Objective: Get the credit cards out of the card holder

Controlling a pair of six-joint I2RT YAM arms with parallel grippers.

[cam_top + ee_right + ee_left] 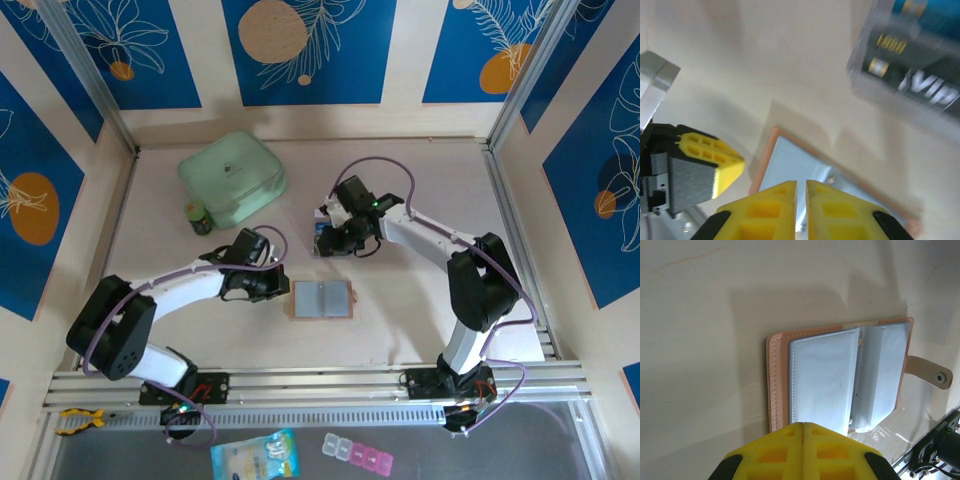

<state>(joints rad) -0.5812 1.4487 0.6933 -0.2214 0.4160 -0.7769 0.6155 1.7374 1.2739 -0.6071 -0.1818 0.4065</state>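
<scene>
Open card holder [322, 299] at centre of the tabletop [400, 322], pockets seemingly empty; credit cards [912, 65] lie apart, further up the frame. Both empty, the left claw [803, 426] is closed and the right claw [801, 183] nearly closed; withdrawing probably comes next

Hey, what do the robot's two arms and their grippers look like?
The left arm and the right arm both have white links with black joints and black bases. A thin purple cable loops along each one. The fingers are bright yellow blocks moulded with a grid of square cut-outs.
</scene>
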